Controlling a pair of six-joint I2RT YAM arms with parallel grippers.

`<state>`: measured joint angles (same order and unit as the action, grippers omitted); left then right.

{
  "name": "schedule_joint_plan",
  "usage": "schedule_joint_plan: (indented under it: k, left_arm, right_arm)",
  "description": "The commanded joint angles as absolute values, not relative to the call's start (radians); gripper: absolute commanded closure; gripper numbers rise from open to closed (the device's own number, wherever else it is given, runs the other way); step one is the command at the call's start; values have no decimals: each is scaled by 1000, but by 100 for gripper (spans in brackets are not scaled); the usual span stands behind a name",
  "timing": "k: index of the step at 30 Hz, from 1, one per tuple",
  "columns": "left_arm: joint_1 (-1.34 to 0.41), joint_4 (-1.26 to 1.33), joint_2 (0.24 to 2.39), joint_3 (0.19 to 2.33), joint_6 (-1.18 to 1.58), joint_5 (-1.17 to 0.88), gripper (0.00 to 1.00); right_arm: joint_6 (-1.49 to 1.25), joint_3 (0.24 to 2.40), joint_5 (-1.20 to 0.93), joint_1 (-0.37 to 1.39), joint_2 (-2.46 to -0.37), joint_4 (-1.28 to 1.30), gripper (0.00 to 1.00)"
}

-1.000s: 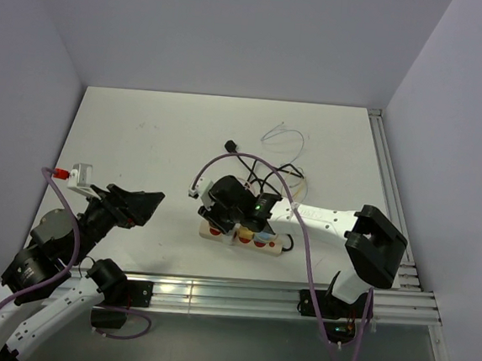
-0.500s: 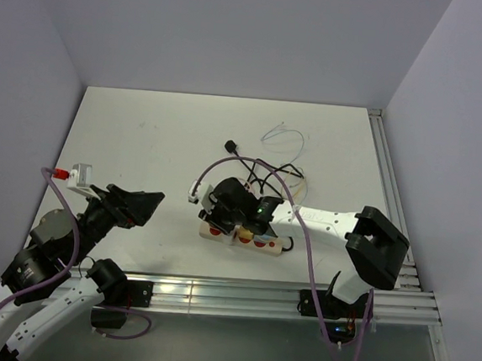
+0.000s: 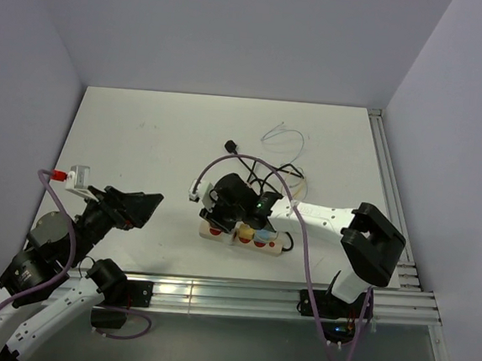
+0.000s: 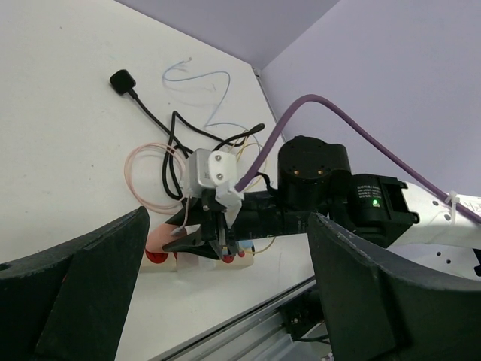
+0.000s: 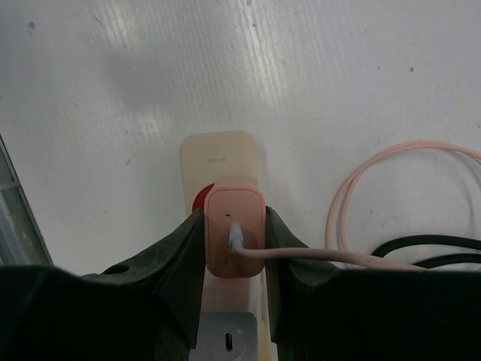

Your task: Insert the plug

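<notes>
A pink plug [image 5: 234, 229] with a pink cable [image 5: 391, 169] is pinched between the black fingers of my right gripper [image 5: 234, 219], which is shut on it. It sits directly over the left end of a cream power strip [image 5: 218, 154], over a red socket [image 5: 198, 201]; whether its pins are in the socket is hidden. In the top view the right gripper [image 3: 222, 206] hovers over the strip [image 3: 249, 238] near the table's middle front. My left gripper [image 3: 142, 203] hangs open well to the left, nothing between its fingers [image 4: 75, 289].
A white-mounted camera [image 4: 210, 169] rides on the right wrist. Black cables [image 4: 161, 124] with a black plug [image 3: 229, 147] and a thin white wire [image 3: 283, 136] lie behind the strip. A metal rail [image 3: 256, 296] runs along the near edge.
The right arm has barely moved over the strip, still holding the pink plug. The left arm has barely moved.
</notes>
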<state>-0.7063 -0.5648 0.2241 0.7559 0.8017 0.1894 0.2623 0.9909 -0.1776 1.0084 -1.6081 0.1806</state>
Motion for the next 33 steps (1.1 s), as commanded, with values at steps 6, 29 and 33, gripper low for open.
schedule_joint_plan:
  k: [6, 29, 33]
  left_arm:
    - [-706, -555, 187, 779, 781, 184, 8]
    - [-706, -572, 238, 822, 778, 172, 7]
    - [-706, -561, 245, 818, 784, 170, 7]
  right_arm:
    - [313, 956, -213, 986, -1698, 423, 100]
    - [288, 934, -134, 1068, -1764, 552, 96]
    - [270, 974, -55, 1063, -1711, 537, 74]
